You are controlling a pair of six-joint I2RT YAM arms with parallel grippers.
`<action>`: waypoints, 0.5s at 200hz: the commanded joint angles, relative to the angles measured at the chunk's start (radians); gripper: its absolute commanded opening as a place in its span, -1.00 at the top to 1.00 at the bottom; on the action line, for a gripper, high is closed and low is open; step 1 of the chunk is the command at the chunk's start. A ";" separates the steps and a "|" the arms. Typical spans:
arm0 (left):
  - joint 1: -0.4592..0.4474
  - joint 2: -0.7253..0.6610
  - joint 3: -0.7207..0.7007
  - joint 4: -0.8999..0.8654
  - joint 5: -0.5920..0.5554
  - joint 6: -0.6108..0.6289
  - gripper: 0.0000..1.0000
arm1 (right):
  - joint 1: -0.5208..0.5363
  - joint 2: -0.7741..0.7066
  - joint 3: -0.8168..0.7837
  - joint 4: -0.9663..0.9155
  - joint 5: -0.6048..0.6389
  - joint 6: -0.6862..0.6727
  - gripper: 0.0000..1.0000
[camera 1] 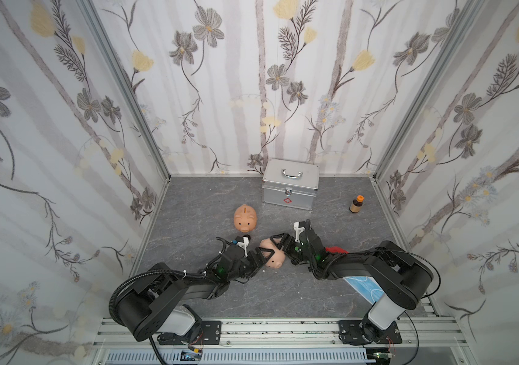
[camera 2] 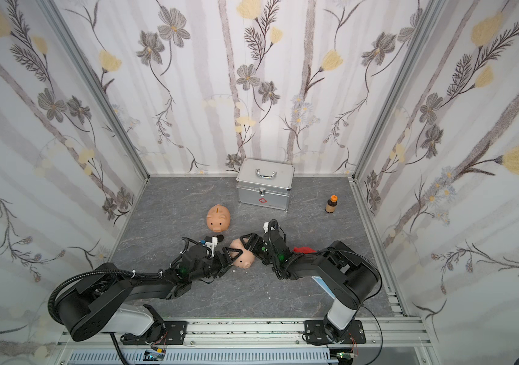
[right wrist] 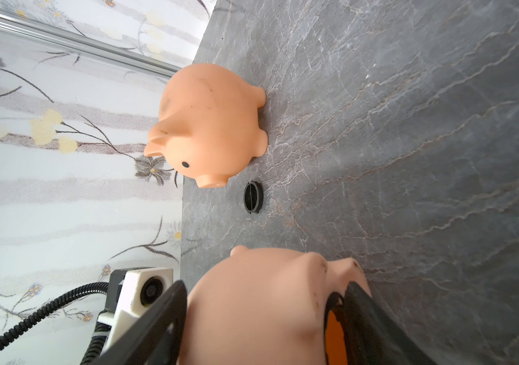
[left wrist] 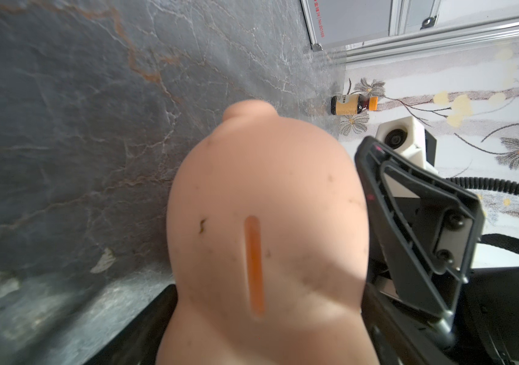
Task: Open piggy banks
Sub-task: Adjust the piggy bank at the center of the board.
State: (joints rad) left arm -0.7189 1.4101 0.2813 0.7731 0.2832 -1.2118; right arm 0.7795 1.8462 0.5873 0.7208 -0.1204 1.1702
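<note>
A peach-pink piggy bank (camera 1: 273,258) lies between both grippers in the middle of the grey floor. My left gripper (camera 1: 266,252) comes from the left and is shut on its body, with the coin slot (left wrist: 254,265) facing the left wrist camera. From the right, my right gripper (camera 1: 278,248) is shut on the same pig. One of its fingers (right wrist: 365,313) lies at a dark-rimmed hole showing orange inside. A second peach-pink piggy bank (camera 1: 245,218) stands farther back. A loose black plug (right wrist: 252,197) lies in front of its snout. A flat red item peeks from behind the right arm.
A silver metal case (camera 1: 290,185) with a handle stands against the back wall. A small brown bottle (camera 1: 356,203) with an orange cap stands at the back right. A blue-and-white flat item (camera 1: 362,286) lies under the right arm. Flowered walls close in three sides.
</note>
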 commanded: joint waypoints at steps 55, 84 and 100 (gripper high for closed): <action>-0.001 -0.113 0.044 -0.308 -0.087 0.087 -0.46 | 0.003 -0.170 0.061 -0.285 0.056 -0.193 -0.82; -0.001 -0.201 0.094 -0.527 -0.143 0.147 -0.46 | 0.003 -0.266 0.072 -0.402 0.158 -0.250 -0.81; -0.001 -0.224 0.145 -0.663 -0.163 0.184 -0.46 | 0.003 -0.304 0.071 -0.449 0.198 -0.266 -0.80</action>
State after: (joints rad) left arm -0.7197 1.2182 0.3725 0.3626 0.1867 -1.1034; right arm 0.7830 1.5864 0.6510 0.3859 -0.0238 0.9653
